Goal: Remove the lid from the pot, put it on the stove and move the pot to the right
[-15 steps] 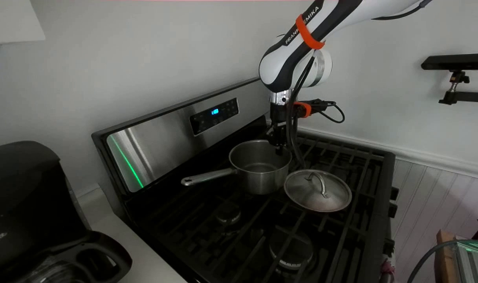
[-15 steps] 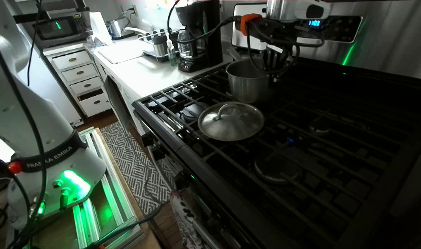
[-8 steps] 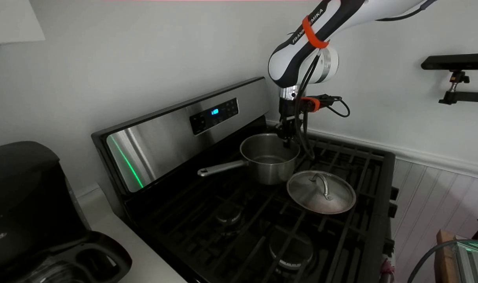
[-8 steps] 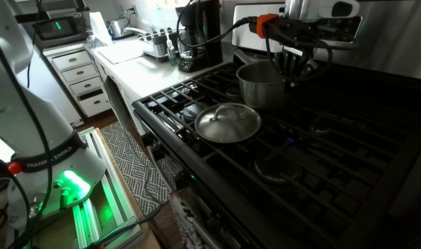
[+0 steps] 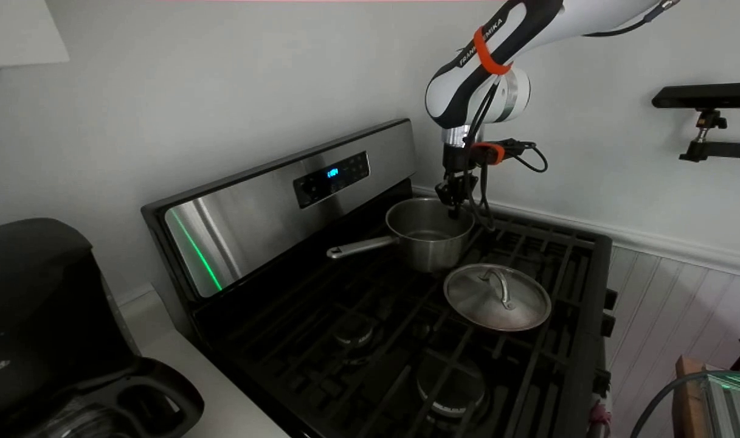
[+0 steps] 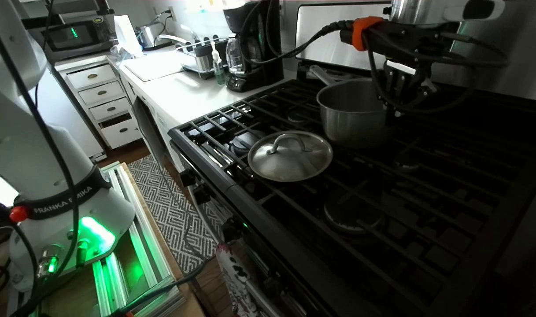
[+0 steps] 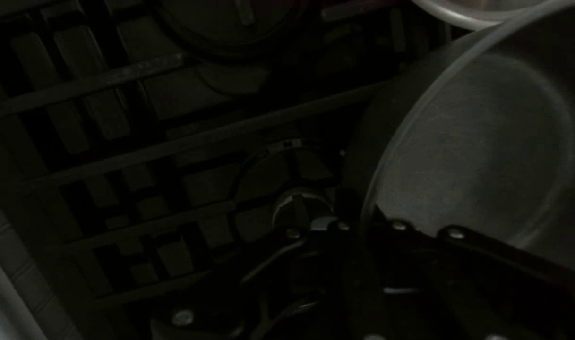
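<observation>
The steel pot (image 5: 429, 254) is uncovered on or just above the grates of the stove (image 5: 254, 222); I cannot tell if its base touches. It also shows in an exterior view (image 6: 352, 125) and the wrist view (image 7: 481, 156). My gripper (image 5: 457, 208), in an exterior view (image 6: 394, 105) and in the wrist view (image 7: 368, 225), points down and is shut on the pot's rim, opposite the long handle (image 5: 363, 247). The lid (image 5: 497, 304), with an arched handle, lies knob side up on the grates beside the pot; it also shows in an exterior view (image 6: 290, 163) and partly in the wrist view (image 7: 457, 16).
A black coffee maker (image 5: 35, 316) stands on the counter beside the stove. The stove's back panel and the wall rise behind the pot. Burners (image 5: 452, 386) show under the grates. A patterned towel (image 6: 234, 273) hangs at the stove's front. Cables loop around my wrist.
The pot and my gripper have moved together to the right in both exterior views, along the back of the stove. The lid shifted slightly at first, then stayed still. The grip on the rim is unchanged.
</observation>
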Robot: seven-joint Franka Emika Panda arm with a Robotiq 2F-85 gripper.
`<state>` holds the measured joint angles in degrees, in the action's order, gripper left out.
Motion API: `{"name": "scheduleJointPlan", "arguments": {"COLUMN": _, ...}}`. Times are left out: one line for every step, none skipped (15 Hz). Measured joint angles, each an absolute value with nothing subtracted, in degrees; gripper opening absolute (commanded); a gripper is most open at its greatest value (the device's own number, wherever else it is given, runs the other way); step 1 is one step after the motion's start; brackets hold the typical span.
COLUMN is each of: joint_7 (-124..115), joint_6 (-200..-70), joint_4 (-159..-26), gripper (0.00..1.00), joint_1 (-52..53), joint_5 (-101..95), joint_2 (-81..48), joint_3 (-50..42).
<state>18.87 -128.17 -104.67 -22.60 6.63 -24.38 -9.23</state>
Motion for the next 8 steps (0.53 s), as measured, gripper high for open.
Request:
{"name": "scheduleJointPlan", "arguments": {"joint_7": 19.2, "joint_6": -127.6, "joint_4": -103.8, "gripper": 0.01, "joint_1": -23.2, "joint_5": 6.6, "joint_2": -24.9, "joint_3": -9.3}}
{"name": "scheduleJointPlan", "arguments": {"joint_7": 19.7, "joint_6": -126.9, "joint_4": -102.9, "gripper": 0.01, "joint_1": -23.7, "joint_5": 6.6, "joint_2": -25.5, "joint_3": -9.5}}
{"name": "scheduleJointPlan", "arguments": {"joint_7": 20.2, "joint_6": -126.1, "joint_4": -101.9, "gripper": 0.01, "joint_1": -24.2, "joint_5": 6.6, "joint_2": -26.0, "joint_3": -9.6}}
{"name": "scheduleJointPlan", "arguments": {"joint_7": 20.8, "joint_6": -125.2, "joint_4": -100.9, "gripper": 0.01, "joint_1": -24.7, "joint_5": 6.6, "joint_2": -26.7, "joint_3": -9.7}}
{"name": "scheduleJointPlan", "arguments": {"joint_7": 21.2, "joint_6": -124.5, "joint_4": -100.0, "gripper": 0.01, "joint_1": -25.2, "joint_5": 6.6, "joint_2": -27.3, "joint_3": -9.8}}
{"name": "scheduleJointPlan", "arguments": {"joint_7": 21.7, "joint_6": -123.9, "joint_4": -99.0, "gripper": 0.01, "joint_1": -25.6, "joint_5": 6.6, "joint_2": -27.9, "joint_3": -9.8}}
{"name": "scheduleJointPlan", "arguments": {"joint_7": 22.0, "joint_6": -123.4, "joint_4": -98.1, "gripper": 0.01, "joint_1": -26.1, "joint_5": 6.6, "joint_2": -28.6, "joint_3": -9.9}}
{"name": "scheduleJointPlan", "arguments": {"joint_7": 22.3, "joint_6": -122.7, "joint_4": -97.1, "gripper": 0.01, "joint_1": -26.4, "joint_5": 6.6, "joint_2": -29.2, "joint_3": -9.9}}
